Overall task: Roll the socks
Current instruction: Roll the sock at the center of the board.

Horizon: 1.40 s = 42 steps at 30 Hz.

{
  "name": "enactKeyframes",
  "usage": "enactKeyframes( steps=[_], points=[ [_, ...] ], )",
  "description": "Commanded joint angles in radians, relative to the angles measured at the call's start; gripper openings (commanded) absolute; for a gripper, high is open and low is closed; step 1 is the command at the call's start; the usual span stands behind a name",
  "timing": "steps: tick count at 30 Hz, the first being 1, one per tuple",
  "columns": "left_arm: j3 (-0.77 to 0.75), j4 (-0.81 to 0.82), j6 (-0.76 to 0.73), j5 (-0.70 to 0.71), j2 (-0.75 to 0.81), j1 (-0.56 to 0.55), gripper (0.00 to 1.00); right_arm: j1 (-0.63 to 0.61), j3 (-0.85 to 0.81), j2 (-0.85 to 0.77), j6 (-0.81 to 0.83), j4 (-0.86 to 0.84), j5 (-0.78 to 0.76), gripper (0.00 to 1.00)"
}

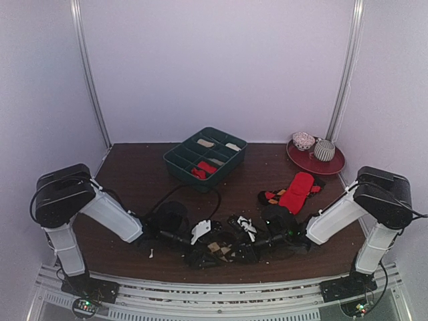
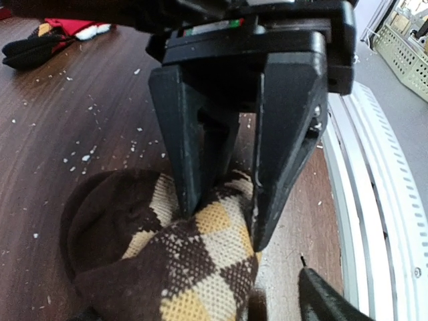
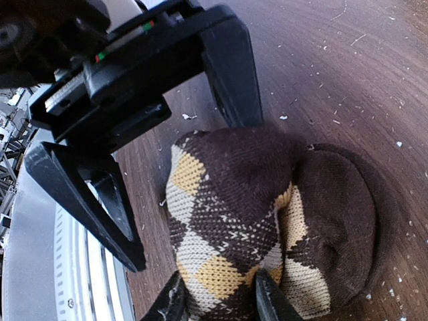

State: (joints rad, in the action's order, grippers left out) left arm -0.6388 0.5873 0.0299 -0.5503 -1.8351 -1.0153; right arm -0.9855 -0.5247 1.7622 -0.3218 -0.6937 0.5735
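Observation:
The dark brown socks with tan argyle diamonds (image 1: 221, 251) lie as a rolled bundle near the table's front edge, between both arms. My left gripper (image 2: 226, 227) (image 1: 207, 244) straddles one end of the roll (image 2: 194, 267), and both fingers press into the fabric. My right gripper (image 3: 194, 192) (image 1: 241, 246) stands wide around the other end (image 3: 234, 200). Its far finger (image 3: 241, 100) touches the roll, while its near finger (image 3: 114, 221) stays clear of it. The left fingertips (image 3: 267, 301) show at the bottom of the right wrist view, pinching the roll.
A red sock lies over a dark patterned one (image 1: 295, 190) (image 2: 47, 33) at the right. A green compartment bin (image 1: 175, 162) at the back holds a red roll (image 1: 204, 169). A red plate (image 1: 334, 166) with two small bowls sits back right. A metal rail (image 2: 374, 200) runs along the near edge.

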Motion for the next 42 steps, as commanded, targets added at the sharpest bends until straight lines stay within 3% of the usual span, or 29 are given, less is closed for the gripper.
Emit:
enactKeyframes(
  steps=[1,5,12,19,24,35,40,42],
  points=[
    [-0.025,-0.019,-0.009,-0.008,-0.021,-0.035,0.74,-0.015,0.054,0.098,-0.015,0.325,0.044,0.31],
    [0.068,0.073,0.013,0.074,0.076,-0.045,0.86,-0.012,0.063,0.102,-0.017,0.317,0.044,0.31],
    [0.100,0.038,-0.009,0.103,0.156,-0.047,0.82,-0.008,0.061,0.099,-0.018,0.318,0.047,0.31],
    [0.160,0.049,-0.027,0.200,0.312,-0.051,0.90,-0.004,0.070,0.095,-0.029,0.306,0.043,0.31],
    [0.126,0.048,-0.041,0.149,0.279,-0.051,0.90,-0.004,0.070,0.101,-0.028,0.307,0.045,0.31],
    [0.059,0.041,-0.015,0.096,0.077,-0.052,0.80,-0.004,0.078,0.098,-0.032,0.303,0.044,0.31],
    [0.039,0.020,-0.008,0.070,0.035,-0.058,0.67,-0.002,0.078,0.103,-0.042,0.298,0.045,0.31],
    [0.034,0.014,-0.003,0.060,0.026,-0.061,0.57,-0.001,0.078,0.105,-0.045,0.292,0.042,0.31]
  ],
)
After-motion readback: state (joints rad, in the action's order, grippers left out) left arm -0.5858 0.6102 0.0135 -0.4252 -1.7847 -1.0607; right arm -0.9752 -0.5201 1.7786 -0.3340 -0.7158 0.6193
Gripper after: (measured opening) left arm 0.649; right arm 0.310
